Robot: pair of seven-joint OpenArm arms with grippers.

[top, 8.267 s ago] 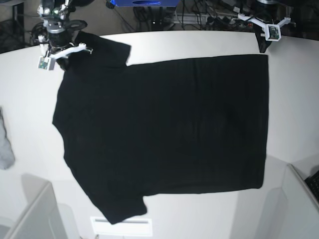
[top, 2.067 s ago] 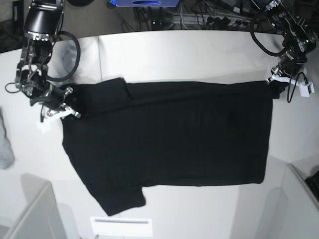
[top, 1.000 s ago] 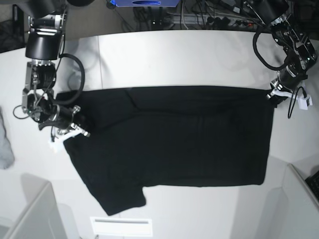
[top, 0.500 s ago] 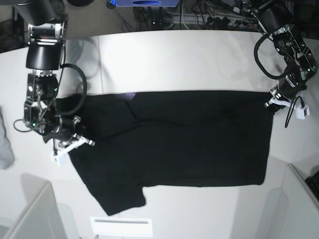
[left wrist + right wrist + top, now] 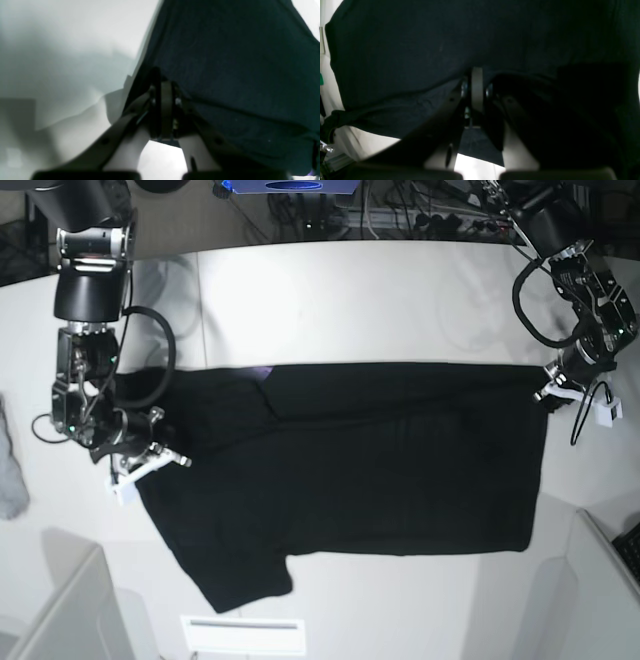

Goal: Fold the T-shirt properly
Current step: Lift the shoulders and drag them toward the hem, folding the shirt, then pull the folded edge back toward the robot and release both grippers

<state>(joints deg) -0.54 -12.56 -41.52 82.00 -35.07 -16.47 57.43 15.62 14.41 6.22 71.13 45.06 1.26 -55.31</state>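
A: Where is the T-shirt (image 5: pixel 360 470) at this moment?

B: It lies spread on the white table (image 5: pixel 330 290), plain black side up. Its far edge is doubled over toward the near side, so there is a straight fold line across the top. One sleeve sticks out at the near left corner in the base view.

A: And the right gripper (image 5: pixel 150 455)?

B: It is at the left end of the folded edge in the base view, low over the cloth near the shoulder. In the right wrist view its two fingers (image 5: pixel 477 87) are pressed together with black fabric bunched around them, so it is clamped on the T-shirt.

A: The left gripper (image 5: pixel 548 392)?

B: It is at the other end of the fold, at the hem corner on the right side of the base view. In the left wrist view its fingers (image 5: pixel 166 100) are together on the edge of the dark cloth, and the cloth hangs from that point. So it pinches the T-shirt too.

A: Is there something else on the table?

B: A small grey cloth (image 5: pixel 10 475) at the far left edge, well apart from the shirt. Behind the table there are cables (image 5: pixel 400 210) and a blue object (image 5: pixel 285 186).
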